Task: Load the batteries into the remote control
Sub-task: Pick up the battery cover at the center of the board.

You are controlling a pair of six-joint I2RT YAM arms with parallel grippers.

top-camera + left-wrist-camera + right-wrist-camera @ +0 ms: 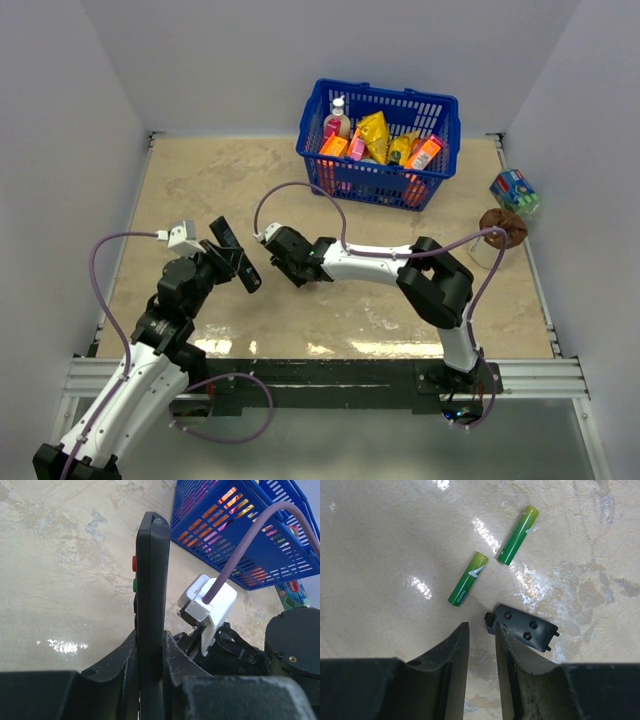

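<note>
Left arm: your left end effector point(150, 647) is clamped on the remote control point(152, 570). The remote stands on its long edge between the fingers, pointing away from the wrist camera and held above the worktop point(380, 555). A red and a green button show on its left face. In the top view it sits tilted, just left of the right arm's wrist.

Right arm: your right end effector point(481, 635) hangs over the worktop with its jaws a narrow gap apart and nothing between them.

Batteries: both lie flat on the worktop ahead of the right fingers. The nearer battery point(468, 578) is just beyond the fingertips. The farther battery point(518, 528) is up and to the right, apart from the first. Both slant the same way, pale ends pointing away.

A small black battery cover point(522, 628) lies flat just beside the right-hand fingertip; you cannot tell whether they touch.

Background: a blue basket point(380, 185) of packets stands at the far side of the worktop.
</note>
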